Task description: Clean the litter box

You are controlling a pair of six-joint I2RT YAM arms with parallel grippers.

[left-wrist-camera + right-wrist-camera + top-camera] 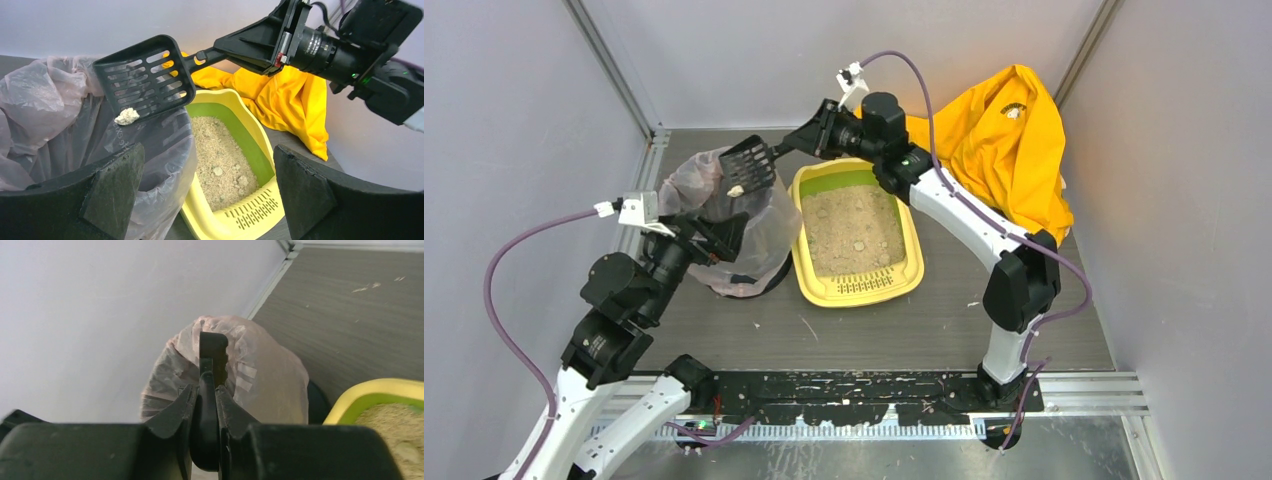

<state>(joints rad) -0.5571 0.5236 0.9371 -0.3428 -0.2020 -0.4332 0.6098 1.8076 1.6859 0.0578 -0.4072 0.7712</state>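
Note:
The yellow litter box [806,272] with green inner wall and beige litter sits mid-table; it also shows in the left wrist view [235,218] and the right wrist view [372,388]. Small clumps lie in the litter [218,171]. My right gripper [786,146] is shut on the handle of the black slotted scoop [747,165], held tilted over the bag-lined bin [769,235]. A whitish clump [127,116] is at the scoop's lower edge [145,80], above the bag. My left gripper [714,240] is open and empty beside the bin, its fingers [112,190] wide apart.
A crumpled yellow cloth [1009,140] lies at the back right, behind the litter box. Grey walls close in the left, back and right sides. Bits of litter are scattered on the grey tabletop [924,320] in front of the box.

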